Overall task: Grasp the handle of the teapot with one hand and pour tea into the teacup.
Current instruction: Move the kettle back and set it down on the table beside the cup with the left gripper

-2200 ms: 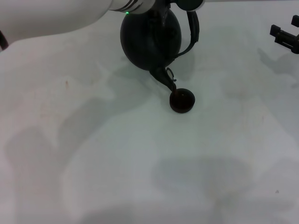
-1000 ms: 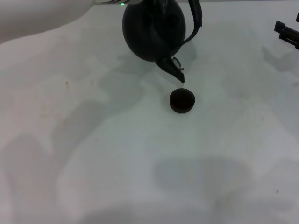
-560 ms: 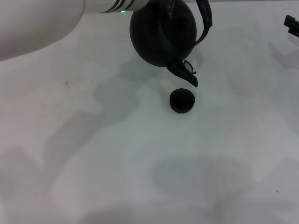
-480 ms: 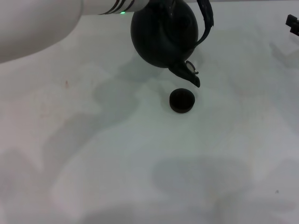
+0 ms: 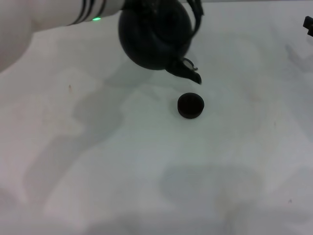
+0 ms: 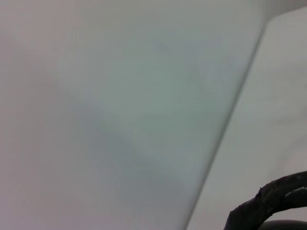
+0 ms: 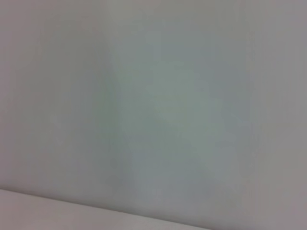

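Gripper fingers of the left arm (image 5: 54, 17) are not seen in any view, so it cannot be told how far they are parted, but the arm has hold of the teapot by its handle; only the white arm with its black rings and a green light is shown reaching to the top of the teapot (image 5: 154, 36). The teapot is held off the white table (image 5: 122, 166), tipped with its spout (image 5: 186, 73) lowered toward the teacup (image 5: 190, 105). The spout tip is seen just behind the teacup and apart from it. The handle (image 6: 271, 199) is shown as a rough black arc in the left wrist view. The right gripper (image 5: 309, 24) is glimpsed at the picture's edge, well apart from the teacup.
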